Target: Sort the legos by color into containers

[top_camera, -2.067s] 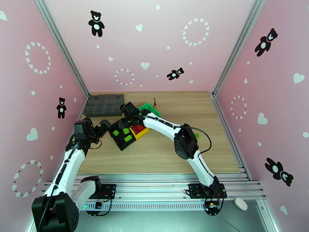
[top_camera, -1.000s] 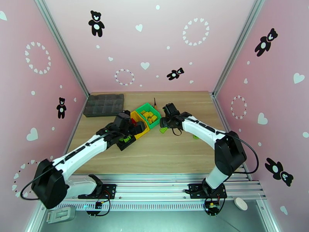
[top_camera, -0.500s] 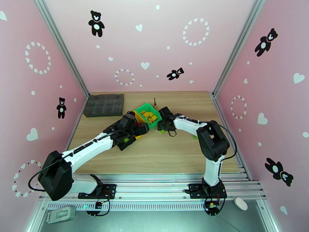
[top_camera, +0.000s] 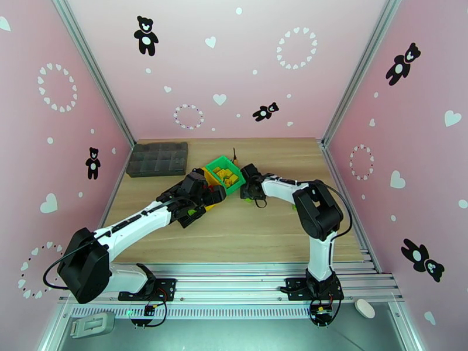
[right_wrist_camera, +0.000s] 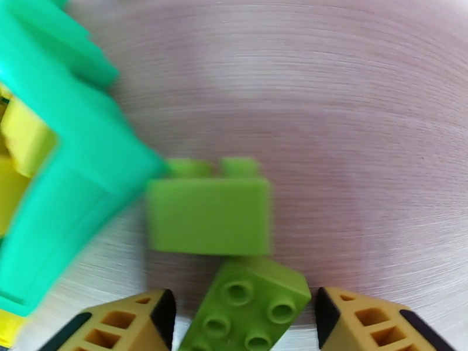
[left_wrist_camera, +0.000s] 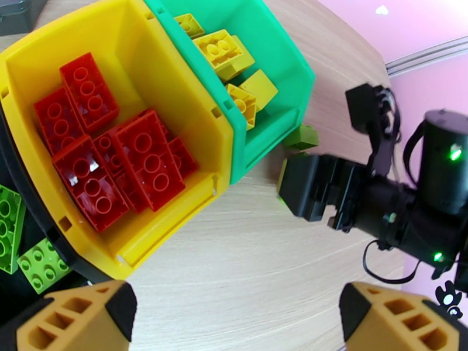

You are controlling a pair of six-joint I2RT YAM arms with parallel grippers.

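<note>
Green brick [right_wrist_camera: 243, 311], likely light, stiff and slick, lies on bench [right_wrist_camera: 362, 112] at bottom centre of right-wrist view near green bin [right_wrist_camera: 64, 188], straddled by right fingers [right_wrist_camera: 117, 323], grip unclear; best pinched across flat sides; left fingers [left_wrist_camera: 82, 320] spread wide, empty.

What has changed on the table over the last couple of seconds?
The right gripper left its spot over the bins, swung right, then came in to two green bricks beside the green bin; one now sits between its fingers. The left gripper reached out from the left and hangs open above the yellow bin. The bins and the tray look unmoved.
</note>
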